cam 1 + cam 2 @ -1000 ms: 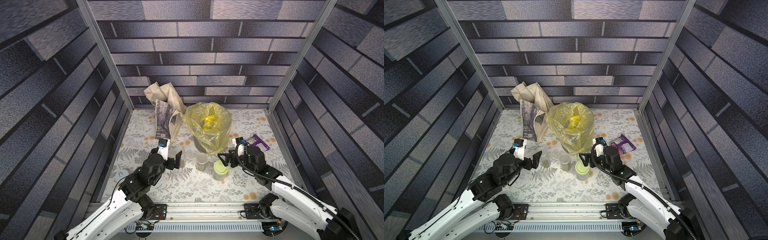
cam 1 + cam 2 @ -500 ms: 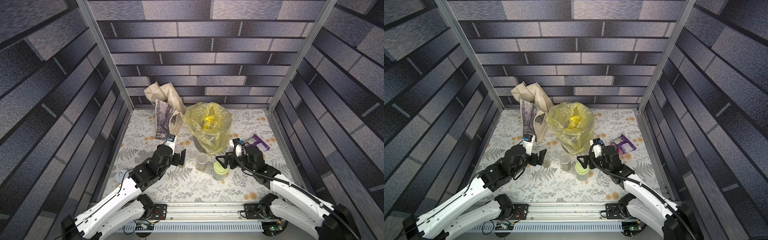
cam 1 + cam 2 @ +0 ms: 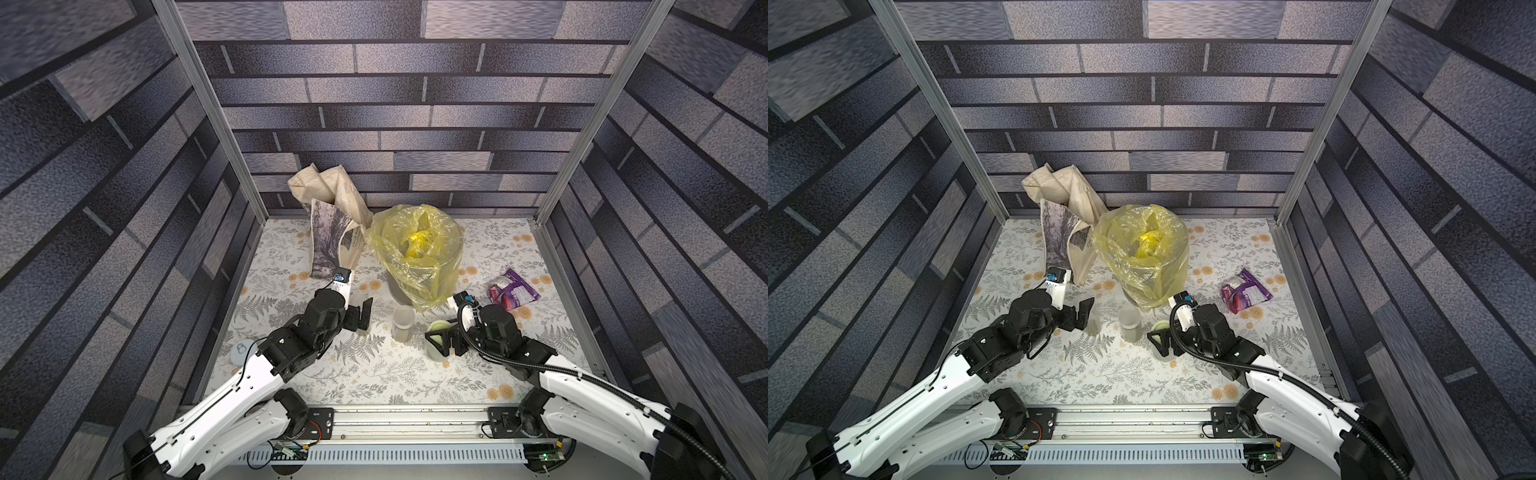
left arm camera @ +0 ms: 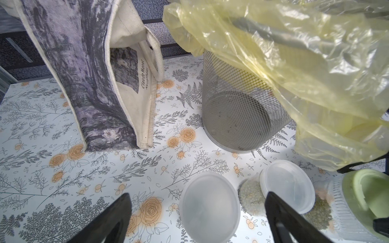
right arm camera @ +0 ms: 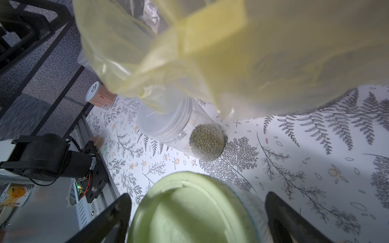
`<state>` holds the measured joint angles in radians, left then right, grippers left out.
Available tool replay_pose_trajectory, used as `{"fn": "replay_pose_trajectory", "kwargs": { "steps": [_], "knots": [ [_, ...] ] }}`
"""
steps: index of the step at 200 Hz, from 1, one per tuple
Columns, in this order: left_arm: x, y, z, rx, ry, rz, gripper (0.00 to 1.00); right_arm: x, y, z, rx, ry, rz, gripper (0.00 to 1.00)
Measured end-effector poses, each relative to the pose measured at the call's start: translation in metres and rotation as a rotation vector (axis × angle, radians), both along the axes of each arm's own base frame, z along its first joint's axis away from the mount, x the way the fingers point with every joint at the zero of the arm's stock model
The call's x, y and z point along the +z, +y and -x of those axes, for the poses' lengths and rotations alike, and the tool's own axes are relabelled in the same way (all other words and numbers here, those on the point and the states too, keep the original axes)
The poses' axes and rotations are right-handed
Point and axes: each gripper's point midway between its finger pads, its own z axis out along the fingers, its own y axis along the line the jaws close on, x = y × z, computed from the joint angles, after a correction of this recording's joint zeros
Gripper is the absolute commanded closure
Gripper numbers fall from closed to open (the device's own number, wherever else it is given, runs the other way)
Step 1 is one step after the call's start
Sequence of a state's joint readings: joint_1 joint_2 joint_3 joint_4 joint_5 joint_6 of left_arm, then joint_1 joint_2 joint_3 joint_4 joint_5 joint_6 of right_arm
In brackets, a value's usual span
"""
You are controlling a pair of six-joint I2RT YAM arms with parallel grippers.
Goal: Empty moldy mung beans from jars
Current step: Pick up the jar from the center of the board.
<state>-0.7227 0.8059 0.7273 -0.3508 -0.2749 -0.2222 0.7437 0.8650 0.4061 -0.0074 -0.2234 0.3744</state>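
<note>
Left fingers (image 4: 109,218) stand spread, a white-lidded jar (image 4: 210,206) between their tips; right fingers (image 5: 290,223) spread astride the green-lidded jar (image 5: 189,212). Beyond them, mung beans (image 5: 207,141) sit in a slim jar (image 5: 168,124) on the floral counter (image 5: 315,168), grey brick-print walls (image 3: 415,124) around.

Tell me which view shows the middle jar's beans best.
Right wrist view: the mung beans show sharply through the middle jar's clear wall. Left wrist view shows only part of them below the lid. In both top views, grains are too small.
</note>
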Motion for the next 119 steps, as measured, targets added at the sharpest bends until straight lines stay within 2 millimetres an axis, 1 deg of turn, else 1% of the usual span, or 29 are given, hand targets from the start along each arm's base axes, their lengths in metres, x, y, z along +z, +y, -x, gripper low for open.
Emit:
{"fn": "replay_pose_trajectory", "kwargs": {
  "steps": [36,84,119],
  "knots": [
    [0.000,0.000,0.000,-0.004,0.003,0.004,0.00,0.003,-0.007,0.005,-0.018,-0.034,0.012,0.00],
    [0.000,-0.001,0.000,-0.007,0.005,0.005,0.00,-0.005,-0.008,0.011,-0.013,-0.049,0.064,0.00],
    [0.000,-0.001,0.001,-0.007,0.007,0.009,0.00,-0.007,-0.009,0.010,-0.024,-0.072,0.089,0.00]
  ]
}}
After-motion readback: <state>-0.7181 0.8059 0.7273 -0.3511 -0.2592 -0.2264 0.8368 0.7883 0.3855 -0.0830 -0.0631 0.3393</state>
